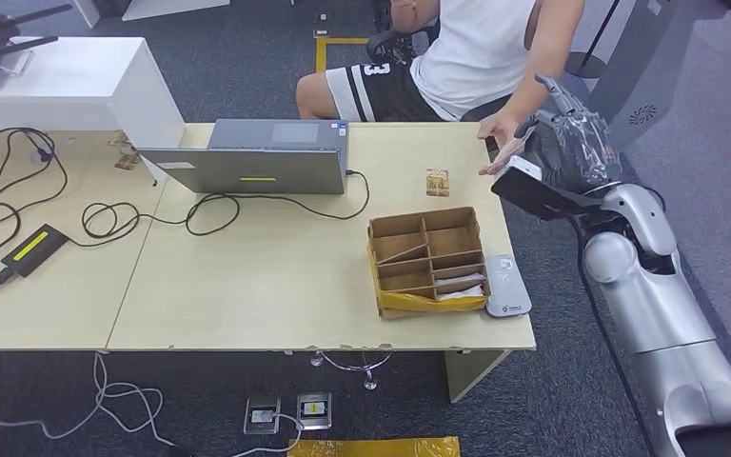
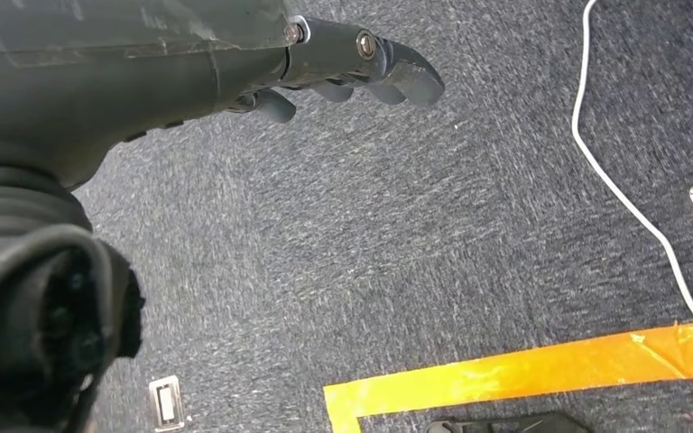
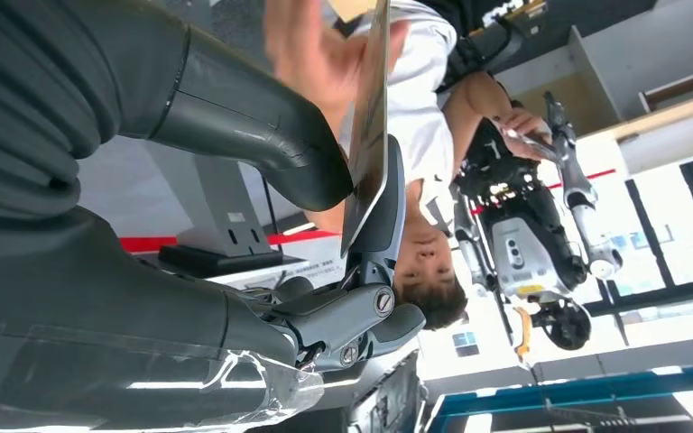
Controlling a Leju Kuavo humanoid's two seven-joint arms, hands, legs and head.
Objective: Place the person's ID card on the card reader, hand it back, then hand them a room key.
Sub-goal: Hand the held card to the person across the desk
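My right hand [image 1: 563, 143] is raised past the table's far right corner and pinches a thin card [image 3: 368, 126] between the thumb [image 3: 262, 117] and a finger. The card shows edge-on in the right wrist view, and I cannot tell which card it is. A seated person's open palm [image 1: 503, 148] is held out right beside it, close to the card's far end. The grey card reader [image 1: 507, 287] lies at the table's front right with nothing on it. My left hand [image 2: 347, 68] hangs over the carpet, fingers loosely bent, holding nothing.
A cardboard divider box [image 1: 428, 259] with pale cards in two slots stands next to the reader. A small brown card [image 1: 437, 182] lies behind it. A laptop [image 1: 252, 157] and its cables [image 1: 105, 219] lie further left. Orange tape [image 2: 523, 370] marks the floor.
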